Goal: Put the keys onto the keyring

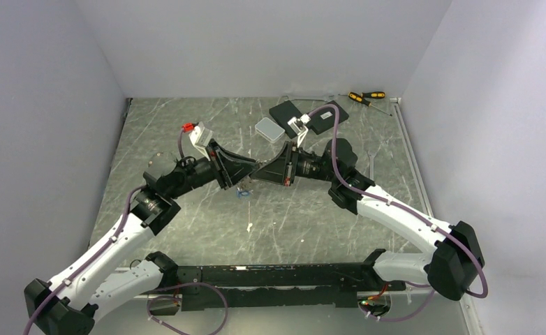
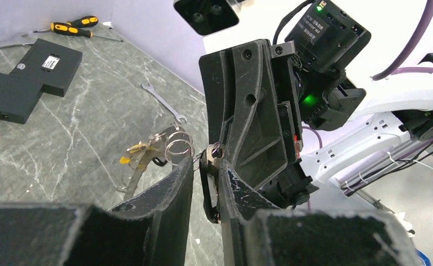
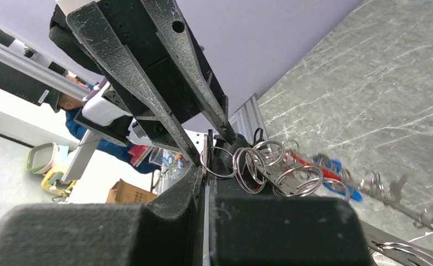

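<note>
The right gripper (image 3: 206, 180) pinches what seems the keyring (image 2: 210, 188) edge-on. The left gripper (image 3: 213, 148), narrow around it, grip uncertain, could twist it loose if squeezing off-centre.

This is a robotics lab, by every sign. The bench (image 1: 186, 230) is a grey marbled slab boxed in on three sides by plain pale walls (image 1: 256, 42), more a test cell than a room. Two arms are bolted to a black rail (image 1: 277, 276) at its near edge, with purple cables (image 1: 337, 139) looped along them. Beyond the jaws lie yellow-handled screwdrivers (image 1: 366, 97), a wrench (image 2: 161, 102) and flat black boxes (image 1: 286, 110). In the right wrist view, past the jaws and off the bench, a cardboard box (image 3: 128, 192) stands among clutter.
</note>
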